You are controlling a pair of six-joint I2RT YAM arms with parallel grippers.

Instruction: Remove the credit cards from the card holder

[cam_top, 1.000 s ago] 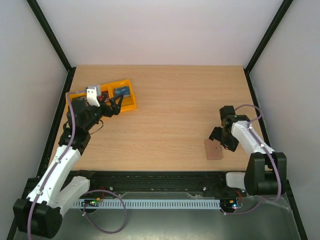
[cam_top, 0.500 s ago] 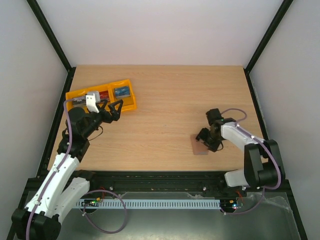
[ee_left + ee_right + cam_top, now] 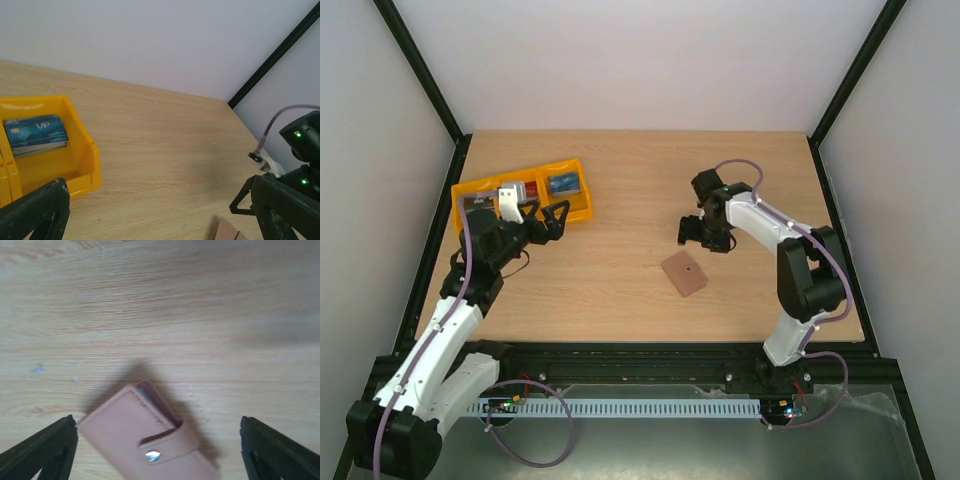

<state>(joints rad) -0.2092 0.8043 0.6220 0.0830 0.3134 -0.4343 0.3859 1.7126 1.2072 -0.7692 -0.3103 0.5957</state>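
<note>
- Card holder (image 3: pixel 683 273) has been dragged across the table (image 3: pixel 650 170) in the last second, from the near right side in towards the middle.
- Right arm (image 3: pixel 770 225) swung inward with it. The right jaws are now released and spread wide, gripping nothing.
- Holder lies flat just beside the right jaws, on their near side. The right wrist view has it (image 3: pixel 145 440) low between the two tips, touching neither.
- My read is that this was a reposition so both arms can reach it. No extraction has started on this holder.
- Its snap tab (image 3: pixel 165 445) is buttoned, so it needs popping first. A pale blue-grey sliver shows at the mouth; can't tell if that's a card edge.
- Left jaws have backed a little off the yellow tray (image 3: pixel 578 214) and are released, holding nothing. The tray is just beyond them.
- Tray contents, going away from the left jaws:
  - dark grey cards (image 3: pixel 477 203) in the far compartment
  - red cards (image 3: pixel 530 190) in the middle one
  - blue cards (image 3: pixel 563 183) in the nearest one
- Left wrist view shows the blue ones (image 3: pixel 35 134) as a small stack marked VIP.
- Likely risk is the holder skating on the bare table if the tab gets pulled without the other jaws pinning it.
</note>
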